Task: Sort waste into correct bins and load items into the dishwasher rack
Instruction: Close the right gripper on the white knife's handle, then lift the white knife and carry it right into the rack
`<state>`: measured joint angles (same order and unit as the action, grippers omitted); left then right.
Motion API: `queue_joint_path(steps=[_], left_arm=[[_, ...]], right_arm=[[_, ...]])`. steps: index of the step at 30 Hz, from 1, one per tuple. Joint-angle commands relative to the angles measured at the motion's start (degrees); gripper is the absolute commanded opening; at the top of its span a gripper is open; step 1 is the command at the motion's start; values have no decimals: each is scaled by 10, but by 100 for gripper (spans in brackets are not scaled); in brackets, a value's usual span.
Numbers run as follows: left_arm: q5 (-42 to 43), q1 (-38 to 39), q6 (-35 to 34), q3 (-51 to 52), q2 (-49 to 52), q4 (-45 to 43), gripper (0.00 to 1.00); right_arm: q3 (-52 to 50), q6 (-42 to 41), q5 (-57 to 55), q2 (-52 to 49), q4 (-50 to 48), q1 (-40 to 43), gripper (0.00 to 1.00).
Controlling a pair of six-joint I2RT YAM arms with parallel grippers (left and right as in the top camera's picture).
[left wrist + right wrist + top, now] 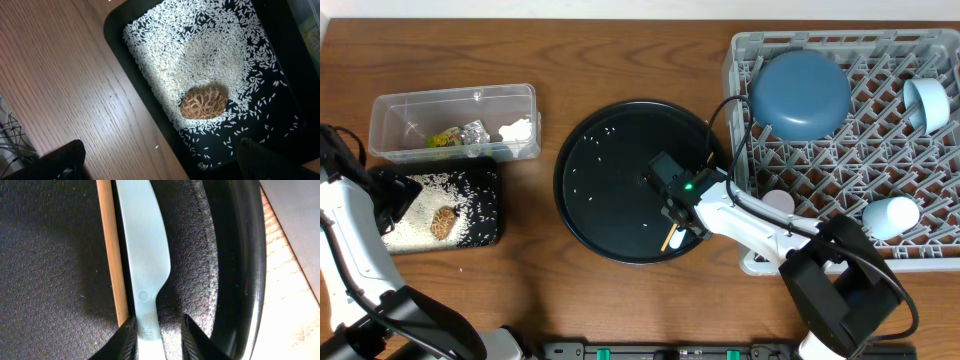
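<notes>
The right gripper point(158, 324) straddles the knife point(145, 255) handle at the round tray's point(610, 215) 5 o'clock, beside the chopstick point(111, 250); whether it clamps cannot be told. The left gripper point(160, 150) gapes wide above the rice point(200, 50).

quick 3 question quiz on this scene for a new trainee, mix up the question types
1. True or false: the brown food scrap lies on bare wood.
2. What do the right gripper's fingers straddle? A white knife B chopstick C both
3. Fill in: foil, wrapper and tissue lie in the clear ____.
Key: 1 false, it lies among rice in the black tray; 2 A; 3 tub.
</notes>
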<state>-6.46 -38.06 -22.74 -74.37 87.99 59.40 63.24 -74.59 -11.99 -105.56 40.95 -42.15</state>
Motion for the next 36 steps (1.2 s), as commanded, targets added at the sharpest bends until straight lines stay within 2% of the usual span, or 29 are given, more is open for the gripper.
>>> queue_joint_path(steps=[1,13,20,24,27,36], left_arm=[[-11,-2,-3,0,-3,1,98],[-11,-2,-3,0,-3,1,98],[-11,-2,-3,0,-3,1,98],[-11,-2,-3,0,-3,1,98],[-11,-2,-3,0,-3,1,98],[-11,-2,-3,0,-3,1,98]], right_arm=[[-4,-6,-7,-5,0,13,24],[-26,-12,-7,-7,-18,13,22],[-30,-12,-7,-7,-25,13,5],[-30,-8,-7,-7,-27,13,6],[-29,17,-7,-6,-37,13,1],[16,143,-11,3,-41,13,1]])
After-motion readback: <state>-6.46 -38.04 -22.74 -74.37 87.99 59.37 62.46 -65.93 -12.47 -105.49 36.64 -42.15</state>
